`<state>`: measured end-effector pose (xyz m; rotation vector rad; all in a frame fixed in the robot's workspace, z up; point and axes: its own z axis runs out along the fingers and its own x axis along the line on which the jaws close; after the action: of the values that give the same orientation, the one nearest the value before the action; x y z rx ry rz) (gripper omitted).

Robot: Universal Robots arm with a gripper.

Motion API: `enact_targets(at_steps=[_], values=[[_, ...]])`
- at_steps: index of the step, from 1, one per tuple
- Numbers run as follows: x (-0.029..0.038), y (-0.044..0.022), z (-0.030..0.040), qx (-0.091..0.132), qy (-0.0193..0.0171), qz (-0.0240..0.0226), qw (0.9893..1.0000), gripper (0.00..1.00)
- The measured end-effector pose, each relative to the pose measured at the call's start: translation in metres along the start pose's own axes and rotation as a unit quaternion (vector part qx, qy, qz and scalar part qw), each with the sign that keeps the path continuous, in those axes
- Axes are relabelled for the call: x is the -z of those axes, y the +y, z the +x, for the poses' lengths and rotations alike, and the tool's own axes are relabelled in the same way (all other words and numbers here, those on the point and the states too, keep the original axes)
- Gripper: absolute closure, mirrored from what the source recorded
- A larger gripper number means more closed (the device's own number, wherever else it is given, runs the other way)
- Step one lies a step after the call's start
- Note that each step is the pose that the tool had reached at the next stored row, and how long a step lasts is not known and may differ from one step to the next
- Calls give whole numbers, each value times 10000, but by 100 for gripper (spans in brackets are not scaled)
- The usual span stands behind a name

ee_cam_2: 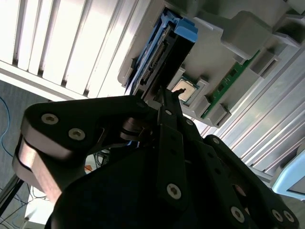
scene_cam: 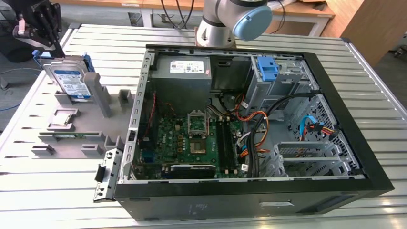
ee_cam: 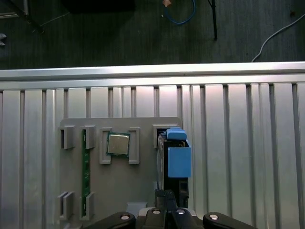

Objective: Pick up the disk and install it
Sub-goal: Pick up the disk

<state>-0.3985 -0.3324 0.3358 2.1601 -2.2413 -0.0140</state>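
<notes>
The claw [scene_cam: 55, 46] sits directly above the disk [scene_cam: 71, 81]. The disk stands on edge in a grey holder [scene_cam: 95, 126] on the table [scene_cam: 45, 191], beside the open computer case [scene_cam: 356, 157]. Claw opening cannot be determined.

A grey fixture [ee_cam: 143, 183] lies on the slatted metal table [ee_cam: 238, 143], set back from the table edge. Beyond that edge is a dark floor [ee_cam: 95, 33] with a blue cable [ee_cam: 180, 22] on it. The disk [ee_cam: 175, 160] stands on edge in a slot at one side of the fixture, with its blue bracket facing the camera. Just beside it a square processor chip [ee_cam: 117, 144] lies flat in a pocket. Past that, a green memory stick [ee_cam: 86, 171] stands on edge between grey posts. The black gripper [ee_cam: 169, 198] hangs over the end of the disk farther from the table edge. Whether it touches the disk cannot be told.
</notes>
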Motion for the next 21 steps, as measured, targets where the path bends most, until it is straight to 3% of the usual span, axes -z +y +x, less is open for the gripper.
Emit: enact_targets(at_steps=[15, 20, 21], values=[[-1, 0, 0, 95, -1, 1, 10000, 89], [-4, 0, 0, 133, -29, 2, 9999, 89], [-4, 0, 1, 134, -54, 2, 9999, 89]])
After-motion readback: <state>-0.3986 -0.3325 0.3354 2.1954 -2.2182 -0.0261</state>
